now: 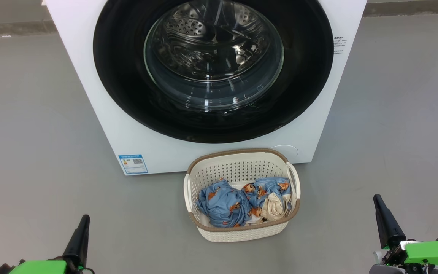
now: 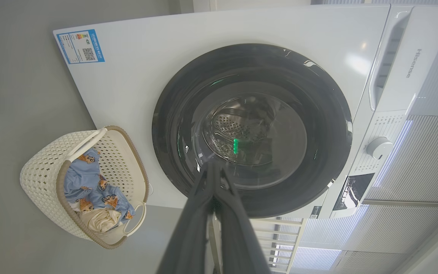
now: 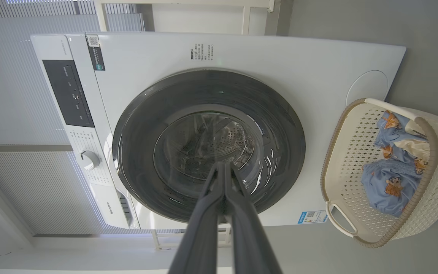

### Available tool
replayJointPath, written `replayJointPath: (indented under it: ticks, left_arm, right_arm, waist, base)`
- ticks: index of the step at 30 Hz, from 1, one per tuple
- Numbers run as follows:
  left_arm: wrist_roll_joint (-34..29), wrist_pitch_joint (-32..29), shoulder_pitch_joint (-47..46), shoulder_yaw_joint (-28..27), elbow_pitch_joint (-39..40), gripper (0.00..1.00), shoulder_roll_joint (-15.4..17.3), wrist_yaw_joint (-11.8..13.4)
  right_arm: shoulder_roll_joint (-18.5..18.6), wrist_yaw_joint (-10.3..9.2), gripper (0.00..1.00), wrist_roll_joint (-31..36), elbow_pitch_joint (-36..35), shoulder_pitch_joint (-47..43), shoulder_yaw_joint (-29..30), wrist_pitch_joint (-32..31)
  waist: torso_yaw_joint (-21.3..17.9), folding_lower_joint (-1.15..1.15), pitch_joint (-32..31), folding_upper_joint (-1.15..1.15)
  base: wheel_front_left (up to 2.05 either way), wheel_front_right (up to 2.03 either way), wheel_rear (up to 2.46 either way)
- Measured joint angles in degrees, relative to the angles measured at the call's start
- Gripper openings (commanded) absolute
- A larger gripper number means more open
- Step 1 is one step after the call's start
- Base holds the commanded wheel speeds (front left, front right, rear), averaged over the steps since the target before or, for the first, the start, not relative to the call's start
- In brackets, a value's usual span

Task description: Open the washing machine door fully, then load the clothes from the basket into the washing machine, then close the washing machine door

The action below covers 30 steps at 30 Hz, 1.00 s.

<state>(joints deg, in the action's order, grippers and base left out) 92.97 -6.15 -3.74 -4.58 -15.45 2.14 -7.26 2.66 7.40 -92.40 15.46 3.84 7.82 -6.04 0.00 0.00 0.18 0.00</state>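
The white washing machine stands ahead with its round black-ringed door shut flat against the front; the steel drum shows through the glass bowl. On the floor before it sits the cream basket holding light blue printed clothes and a cream cloth. My left gripper is low at the left, shut, well short of the basket. My right gripper is low at the right, also shut and holding nothing. Both wrist views face the door with the fingertips pressed together.
Grey floor lies on both sides of the machine. A blue label sticker marks its lower left corner. The control panel and dial sit along the machine's top. Pale blinds and a white frame stand behind the machine.
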Motion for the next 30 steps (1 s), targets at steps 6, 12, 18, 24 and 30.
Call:
replayJointPath:
  ticks: [6,12,18,24,30]
  left_arm:
    - [0.0,0.0,0.0,0.0,0.0,0.00,0.0,0.0]
    - [0.0,0.0,0.0,0.0,0.0,0.00,0.0,0.0]
    - [0.0,0.0,0.0,0.0,0.0,0.00,0.0,0.0]
    - [0.0,0.0,0.0,0.0,0.0,0.00,0.0,0.0]
    - [0.1,0.0,2.0,0.4,-2.7,0.00,-1.1,0.0]
  right_arm:
    - [0.0,0.00,0.00,0.0,0.0,0.0,0.0,0.0]
    - [0.0,0.00,0.00,0.0,0.0,0.0,0.0,0.0]
    - [0.0,0.00,0.00,0.0,0.0,0.0,0.0,0.0]
    - [0.0,0.00,0.00,0.0,0.0,0.0,0.0,0.0]
    - [-0.7,0.00,0.00,0.0,3.0,-1.8,0.0,0.1]
  waist:
    - [0.0,0.00,0.0,0.00]
    - [0.0,0.00,0.0,0.00]
    - [0.0,0.00,0.0,0.00]
    - [0.0,0.00,0.0,0.00]
    - [0.0,0.00,0.0,0.00]
  base:
    - [0.00,0.00,0.00]
    - [0.00,0.00,0.00]
    - [0.00,0.00,0.00]
    - [0.00,0.00,0.00]
    - [0.00,0.00,0.00]
